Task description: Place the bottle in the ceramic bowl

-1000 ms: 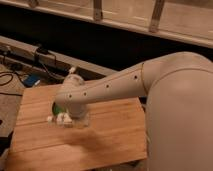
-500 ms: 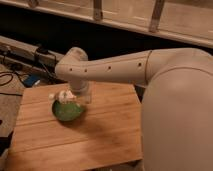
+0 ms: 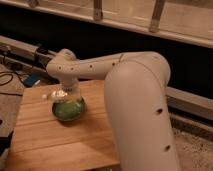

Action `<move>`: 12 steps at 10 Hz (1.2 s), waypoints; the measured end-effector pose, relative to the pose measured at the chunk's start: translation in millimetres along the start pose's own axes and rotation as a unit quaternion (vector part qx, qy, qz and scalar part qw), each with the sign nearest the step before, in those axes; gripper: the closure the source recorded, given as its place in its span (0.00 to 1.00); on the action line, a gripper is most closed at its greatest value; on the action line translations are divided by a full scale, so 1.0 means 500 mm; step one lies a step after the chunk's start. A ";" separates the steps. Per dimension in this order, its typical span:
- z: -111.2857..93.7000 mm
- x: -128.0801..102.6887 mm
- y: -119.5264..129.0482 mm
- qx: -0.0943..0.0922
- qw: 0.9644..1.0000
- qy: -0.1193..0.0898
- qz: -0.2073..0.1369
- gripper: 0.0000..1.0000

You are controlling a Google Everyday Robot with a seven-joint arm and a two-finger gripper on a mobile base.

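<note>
The big white arm (image 3: 125, 75) curls down over the wooden bench (image 3: 60, 140), and its jaws (image 3: 64, 95) hang right above the ceramic bowl (image 3: 68, 109). Whether those jaws are open or closed I cannot tell from where I stand. Directly at the jaws sits something pale, most likely the bottle (image 3: 59, 94), over the bowl's far rim; whether it is gripped or resting there is unclear. The bowl lies just beneath the jaws, glossy green inside. Left of them, cables (image 3: 10, 75) trail off past the bench.
</note>
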 end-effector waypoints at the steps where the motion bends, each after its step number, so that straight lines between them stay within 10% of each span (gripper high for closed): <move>1: 0.044 -0.002 0.005 -0.013 1.000 -0.005 -0.002 1.00; 4: 0.083 0.006 0.011 -0.026 1.000 -0.008 0.001 0.92; 12: 0.083 0.004 0.012 -0.026 1.000 -0.009 0.000 0.20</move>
